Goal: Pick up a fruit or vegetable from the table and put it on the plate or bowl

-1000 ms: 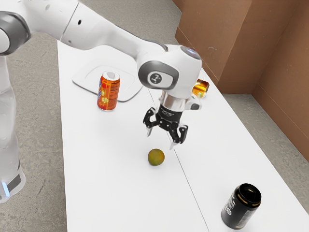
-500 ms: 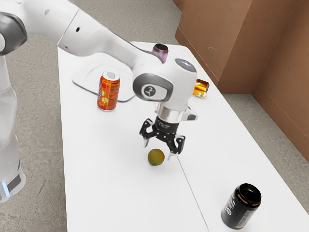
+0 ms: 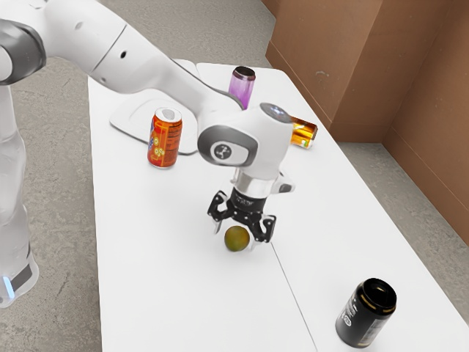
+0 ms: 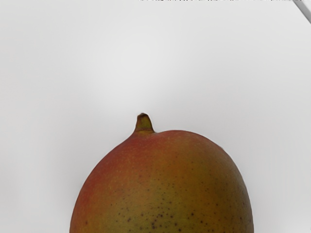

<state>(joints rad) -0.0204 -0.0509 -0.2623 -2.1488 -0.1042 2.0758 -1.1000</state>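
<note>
Lower and closer than a second ago, I am bringing the gripper (image 3: 238,232) down onto the mango (image 3: 236,240); earlier it was hanging higher and toward the exterior view's right. In the exterior view its fingers are standing wide apart on either side of the mango, gripping nothing yet. The mango is lying on the table (image 3: 161,279), well apart from the plate (image 3: 135,117), which is sitting beyond the orange can (image 3: 165,138). In the wrist view the mango (image 4: 163,187) is looming just under my hand, its stem pointing away over bare tabletop. I am judging the approach nearly finished; closing, lifting, carrying and placing are all remaining.
</note>
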